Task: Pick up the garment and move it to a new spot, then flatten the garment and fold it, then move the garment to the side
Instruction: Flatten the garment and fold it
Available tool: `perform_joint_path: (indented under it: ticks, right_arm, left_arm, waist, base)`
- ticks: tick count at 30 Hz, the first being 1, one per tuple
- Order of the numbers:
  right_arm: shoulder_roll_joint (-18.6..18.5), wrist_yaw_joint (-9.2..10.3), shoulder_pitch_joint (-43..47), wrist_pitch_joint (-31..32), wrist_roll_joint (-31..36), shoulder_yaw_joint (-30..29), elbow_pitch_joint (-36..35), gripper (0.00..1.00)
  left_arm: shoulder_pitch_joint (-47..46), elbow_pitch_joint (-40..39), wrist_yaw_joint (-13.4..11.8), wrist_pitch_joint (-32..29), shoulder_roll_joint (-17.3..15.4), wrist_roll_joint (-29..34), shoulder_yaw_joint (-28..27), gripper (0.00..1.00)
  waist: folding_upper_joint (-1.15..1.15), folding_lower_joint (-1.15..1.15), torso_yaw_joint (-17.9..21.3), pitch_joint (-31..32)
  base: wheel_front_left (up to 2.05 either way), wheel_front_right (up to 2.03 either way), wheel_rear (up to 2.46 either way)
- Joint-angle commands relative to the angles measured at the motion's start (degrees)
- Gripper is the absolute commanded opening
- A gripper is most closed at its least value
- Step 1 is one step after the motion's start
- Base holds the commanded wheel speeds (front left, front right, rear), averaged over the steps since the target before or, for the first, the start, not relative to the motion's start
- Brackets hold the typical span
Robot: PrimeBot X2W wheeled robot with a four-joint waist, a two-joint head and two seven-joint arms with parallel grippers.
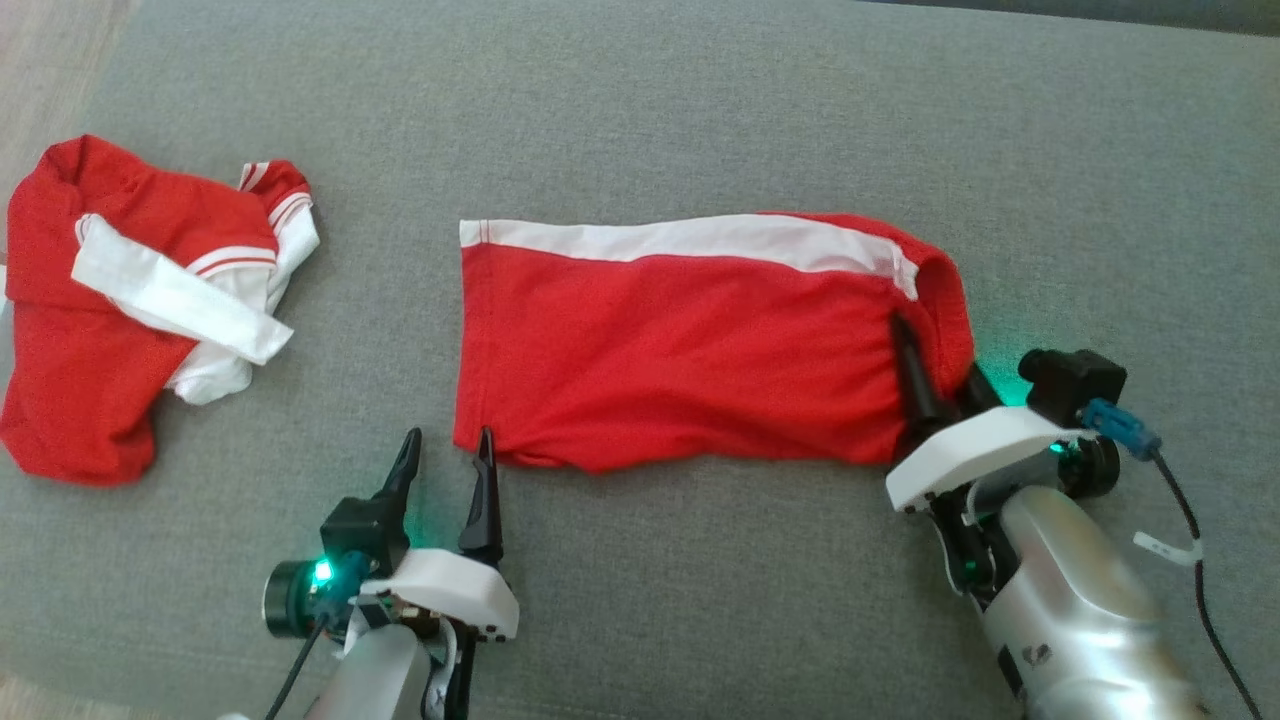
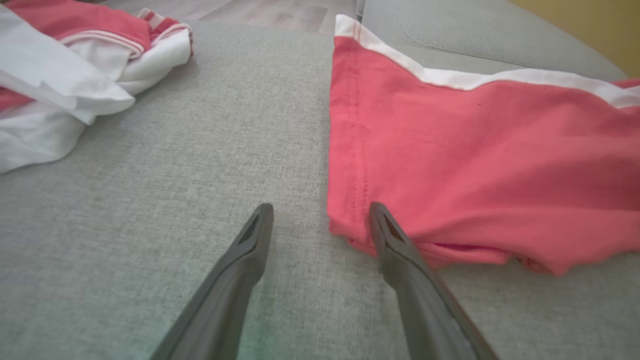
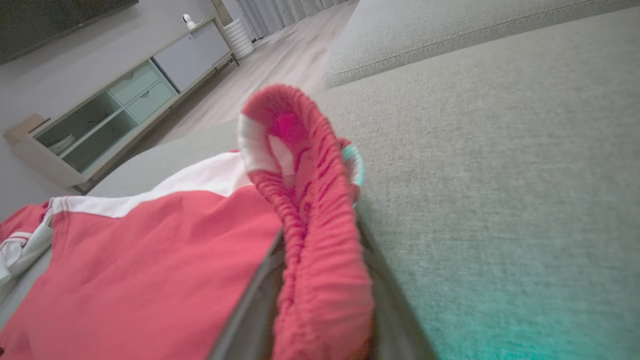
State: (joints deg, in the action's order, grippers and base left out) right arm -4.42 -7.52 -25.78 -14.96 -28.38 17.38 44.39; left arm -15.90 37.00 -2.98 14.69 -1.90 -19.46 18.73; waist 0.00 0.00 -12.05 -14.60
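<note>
Red shorts hem touches spread left tool; grey cushion around.

Red garment – wht-striped

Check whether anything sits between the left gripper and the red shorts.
Nothing visible does. The left gripper hangs open at the near corner of the shorts, one finger at the hem, bare cushion beneath. The crumpled shirt lies well off to its left.
</note>
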Motion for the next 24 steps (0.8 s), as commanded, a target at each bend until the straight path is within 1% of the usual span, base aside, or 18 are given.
perform_joint_path:
  ticks: [1,4,7,13,16,19,22,24]
  right_arm:
    - [1.54,0.03,1.40,-0.04,-1.65,1.07,0.00,0.00]
    - [1.54,0.03,1.51,-0.04,-2.24,-0.35,-0.31,0.00]
    - [0.96,0.03,2.05,-0.04,-2.90,-3.57,-0.81,0.00]
    - [-3.83,0.03,3.56,-0.04,-2.58,-11.03,-2.19,0.00]
    - [-5.75,0.03,3.83,-0.04,-2.07,-13.09,-3.11,0.00]
    - [-5.47,0.03,3.67,-0.04,-2.79,-11.88,-4.45,0.00]
    - [-3.47,0.03,3.47,0.15,-6.33,-6.95,-7.26,0.00]
    - [-2.37,0.03,3.47,1.34,-9.41,-3.18,-9.32,0.00]
  left_arm:
    - [-0.30,-1.41,0.05,0.30,-0.99,0.56,-1.24,1.00]
    - [0.00,-1.23,0.09,0.30,-0.99,0.93,-1.26,1.00]
    - [0.80,-0.85,0.30,0.30,-0.99,1.58,-1.80,1.00]
    - [2.84,0.18,1.31,0.30,-0.98,2.61,-1.95,1.00]
    - [3.43,0.71,1.81,0.30,-0.98,2.73,-1.20,1.00]
    - [3.72,1.25,1.99,0.30,-0.98,2.71,-0.38,1.00]
    - [3.92,2.12,2.37,0.30,-0.98,2.89,1.00,1.00]
    - [4.01,2.80,2.77,0.30,-0.98,2.87,2.07,1.00]
  waist:
    - [0.00,0.00,0.21,0.09]
    - [0.00,0.00,0.58,0.49]
    - [0.00,0.00,1.48,1.48]
    - [0.00,0.00,3.75,3.93]
    - [0.00,0.00,4.45,5.01]
    - [0.00,0.00,4.55,5.84]
    - [0.00,0.00,3.79,6.59]
    - [0.00,0.00,2.83,7.03]
  base:
    - [0.00,0.00,0.00]
    - [0.00,0.00,0.00]
    - [0.00,0.00,0.00]
    - [0.00,0.00,0.00]
    - [0.00,0.00,0.00]
    - [0.00,0.00,0.00]
    - [0.00,0.00,0.00]
    - [0.00,0.00,0.00]
